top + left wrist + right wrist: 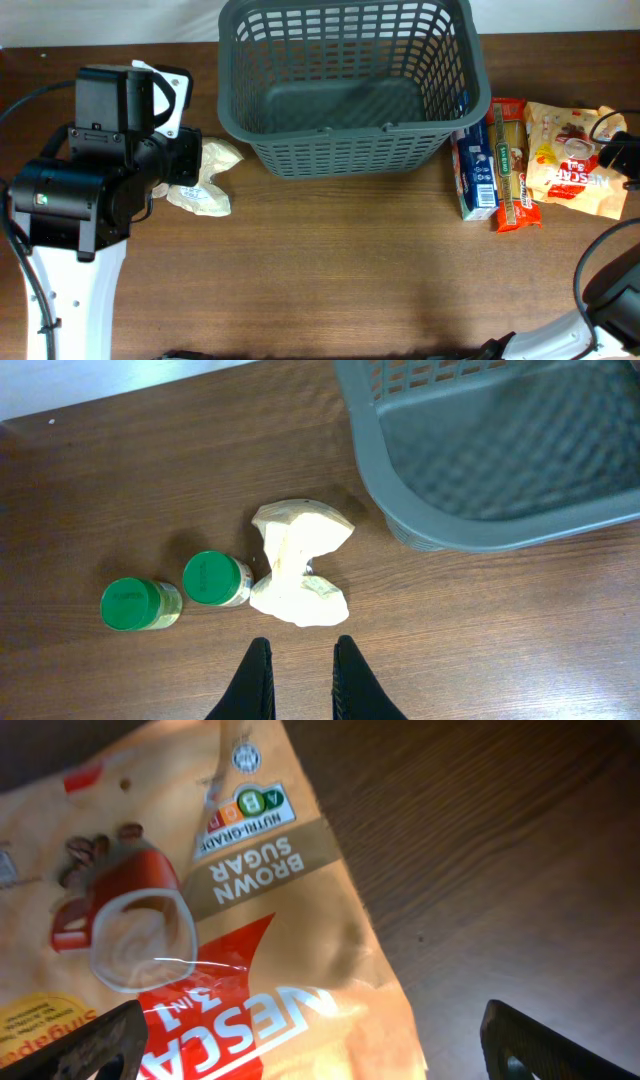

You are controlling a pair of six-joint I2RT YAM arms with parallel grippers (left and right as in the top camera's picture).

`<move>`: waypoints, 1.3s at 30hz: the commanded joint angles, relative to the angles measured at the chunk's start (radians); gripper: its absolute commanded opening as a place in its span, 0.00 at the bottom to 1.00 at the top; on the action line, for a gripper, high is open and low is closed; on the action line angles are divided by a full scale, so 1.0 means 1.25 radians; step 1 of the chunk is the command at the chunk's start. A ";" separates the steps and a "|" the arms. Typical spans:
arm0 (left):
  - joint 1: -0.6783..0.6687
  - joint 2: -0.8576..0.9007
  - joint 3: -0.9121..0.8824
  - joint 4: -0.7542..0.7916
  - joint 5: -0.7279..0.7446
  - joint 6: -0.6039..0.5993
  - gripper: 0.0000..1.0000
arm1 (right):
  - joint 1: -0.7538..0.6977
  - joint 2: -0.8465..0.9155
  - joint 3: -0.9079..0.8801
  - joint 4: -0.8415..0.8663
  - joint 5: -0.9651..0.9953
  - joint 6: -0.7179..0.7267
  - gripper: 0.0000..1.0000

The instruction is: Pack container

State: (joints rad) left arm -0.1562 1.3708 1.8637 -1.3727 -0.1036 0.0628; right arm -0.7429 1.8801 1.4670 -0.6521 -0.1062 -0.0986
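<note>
The left arm (95, 185) is standing closest under the overhead camera, beside a crumpled pale packet (205, 180). The grey basket (350, 155) is sitting at the far middle of the table (330, 280). A blue carton (475, 175), a spaghetti pack (510, 165) and a Nescafé pouch (572, 160) are lying to its right.

In the left wrist view, the left gripper (300, 645) is hovering with its fingers drawn close together, gripping nothing, near the packet and two green-lidded jars (213, 578).

In the right wrist view, the right gripper (310, 1020) is hanging spread wide over the pouch.

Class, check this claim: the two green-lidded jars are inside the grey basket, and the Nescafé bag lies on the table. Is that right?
No: the jars stand on the table outside the basket, as the left wrist view shows. The Nescafé bag part holds.
</note>
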 commanded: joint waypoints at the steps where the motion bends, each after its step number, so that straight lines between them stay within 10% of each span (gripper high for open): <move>1: 0.004 0.000 0.005 0.000 0.008 -0.005 0.06 | -0.025 0.062 0.015 -0.001 -0.109 -0.035 0.99; 17: 0.003 0.000 0.003 0.002 0.060 -0.005 0.06 | -0.012 0.203 0.015 0.075 -0.228 -0.011 1.00; 28: 0.003 0.000 0.003 0.002 0.060 -0.005 0.06 | -0.012 0.242 0.015 0.074 -0.244 0.027 0.06; 39: 0.003 0.000 0.003 0.002 0.060 -0.005 0.06 | -0.015 0.237 0.016 0.074 -0.245 0.121 0.04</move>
State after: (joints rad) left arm -0.1562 1.3708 1.8637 -1.3720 -0.0402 0.0628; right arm -0.7734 2.1296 1.5028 -0.5480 -0.4332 -0.0021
